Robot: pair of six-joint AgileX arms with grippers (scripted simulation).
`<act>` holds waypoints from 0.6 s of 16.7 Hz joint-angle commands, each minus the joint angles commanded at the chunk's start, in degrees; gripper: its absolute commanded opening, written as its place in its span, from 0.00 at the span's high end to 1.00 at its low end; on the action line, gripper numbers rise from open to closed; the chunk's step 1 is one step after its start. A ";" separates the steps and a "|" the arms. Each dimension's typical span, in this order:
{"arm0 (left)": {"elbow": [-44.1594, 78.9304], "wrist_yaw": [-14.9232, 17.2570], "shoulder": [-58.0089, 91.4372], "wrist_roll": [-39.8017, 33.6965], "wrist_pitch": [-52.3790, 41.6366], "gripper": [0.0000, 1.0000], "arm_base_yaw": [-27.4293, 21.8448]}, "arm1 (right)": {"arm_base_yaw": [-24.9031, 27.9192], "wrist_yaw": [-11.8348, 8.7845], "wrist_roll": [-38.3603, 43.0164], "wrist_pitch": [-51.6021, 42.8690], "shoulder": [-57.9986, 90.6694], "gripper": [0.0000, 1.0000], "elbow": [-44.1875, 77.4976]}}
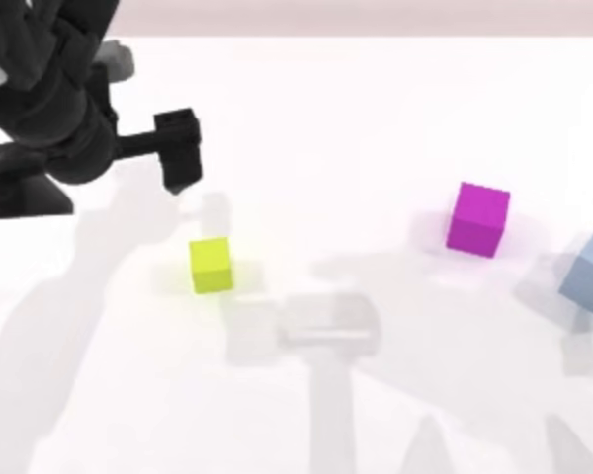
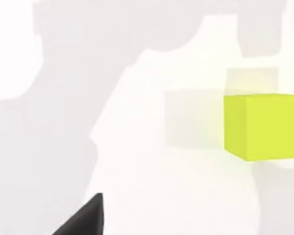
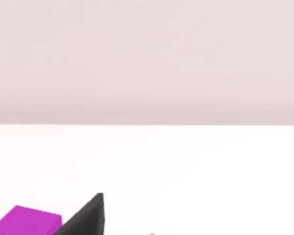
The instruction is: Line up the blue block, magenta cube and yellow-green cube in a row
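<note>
Yellow-green cube (image 1: 211, 265) sitting free, just below-right of left gripper (image 1: 181, 148); can't tell finger gap, touching nothing; magenta cube (image 1: 477, 219), blue block (image 1: 591, 271) far right

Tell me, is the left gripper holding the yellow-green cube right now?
No, the yellow-green cube sits alone on the table, apart from the left gripper.

White table (image 1: 376, 128), pale back wall (image 3: 147, 58)

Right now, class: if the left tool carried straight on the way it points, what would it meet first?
Probably the bare table. The left tool points down, and the yellow-green cube sits a little past it; depth is unclear, so contact is uncertain.
</note>
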 joint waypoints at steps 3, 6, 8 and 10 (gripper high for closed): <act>11.18 0.05 13.19 -3.87 -7.38 0.00 -2.84 | 0.00 0.00 0.00 0.00 0.00 0.00 0.00; 19.66 0.13 23.03 -6.73 -12.55 0.00 -4.94 | 0.00 0.00 0.00 0.00 0.00 0.00 0.00; 23.13 0.16 26.76 -7.88 -14.58 0.00 -5.79 | 0.00 0.00 0.00 0.00 0.00 0.00 0.00; 24.60 0.18 28.11 -8.35 -15.38 0.00 -6.13 | 0.00 0.00 0.00 0.00 0.00 0.00 0.00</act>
